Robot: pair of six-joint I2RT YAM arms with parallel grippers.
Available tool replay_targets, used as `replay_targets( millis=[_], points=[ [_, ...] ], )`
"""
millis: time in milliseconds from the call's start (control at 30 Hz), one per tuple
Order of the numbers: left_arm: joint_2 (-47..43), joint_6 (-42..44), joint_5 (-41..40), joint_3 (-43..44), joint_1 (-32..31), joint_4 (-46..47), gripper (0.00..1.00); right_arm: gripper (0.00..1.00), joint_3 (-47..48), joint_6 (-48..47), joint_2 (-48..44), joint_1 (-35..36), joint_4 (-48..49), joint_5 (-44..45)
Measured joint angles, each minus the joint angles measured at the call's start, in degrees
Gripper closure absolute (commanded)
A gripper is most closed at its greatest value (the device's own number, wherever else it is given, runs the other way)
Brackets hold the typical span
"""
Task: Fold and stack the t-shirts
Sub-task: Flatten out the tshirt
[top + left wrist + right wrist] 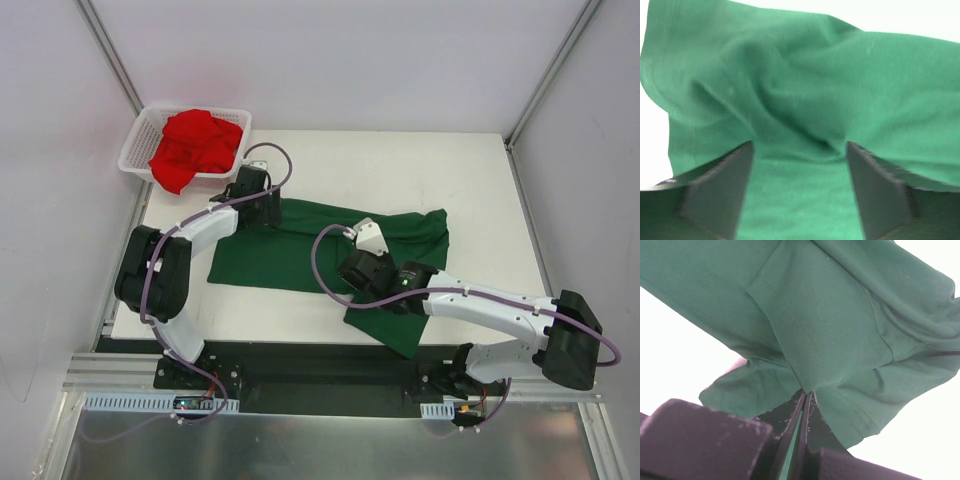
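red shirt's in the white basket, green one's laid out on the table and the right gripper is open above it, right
Not quite. The right gripper is shut, pinching a fold of the green shirt; the right wrist view shows it. The red shirt is in the white basket, the green one on the table.

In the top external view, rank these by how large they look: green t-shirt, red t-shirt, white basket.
1. green t-shirt, spread on the table
2. white basket
3. red t-shirt, heaped in the basket and only slightly smaller than it

top: overhead, looking down on table (400,160) | wrists: close, probably tilted down | shared: green t-shirt (270,255)
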Motion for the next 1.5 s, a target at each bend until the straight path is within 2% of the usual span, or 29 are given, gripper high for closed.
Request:
replay_targets(
  millis=[167,233,267,300,333,600,800,967,1200,1500],
  points=[
    [2.78,0.11,-1.36,2.67,0.00,0.85,0.49,0.99,0.00,0.33,-0.61,0.00,-0.24,0.02],
    [3.48,0.24,-1.64,3.58,0.00,0.87,0.60,0.99,0.00,0.42,-0.61,0.00,-0.28,0.02],
    [3.72,0.26,-1.73,3.89,0.00,0.96,0.69,0.99,0.00,0.44,-0.61,0.00,-0.33,0.02],
    [3.80,0.17,-1.73,3.96,0.00,1.05,0.89,0.99,0.00,0.55,-0.61,0.00,-0.35,0.02],
    [3.82,0.28,-1.79,3.96,0.00,1.03,1.00,0.99,-0.02,0.68,-0.61,0.00,-0.39,0.02],
    [3.30,1.09,-2.54,2.84,-0.02,1.31,1.00,0.99,-0.02,1.22,-0.59,0.00,-0.50,-0.17],
    [-0.59,2.40,-1.38,1.16,-0.02,-0.13,1.00,0.99,-0.04,1.29,-0.59,0.00,-0.48,-0.26],
    [0.55,4.90,-0.55,9.84,-0.02,-3.04,1.00,0.99,-0.13,1.70,-0.59,0.00,-0.48,-0.72],
    [12.74,8.35,0.87,28.15,-0.02,-4.42,1.00,0.99,-0.24,2.56,-0.59,0.00,-0.50,-1.09],
    [21.09,9.73,2.21,33.22,-0.02,-8.55,1.00,0.99,-0.24,2.73,-0.59,0.00,-0.57,-1.09]
  ],
)
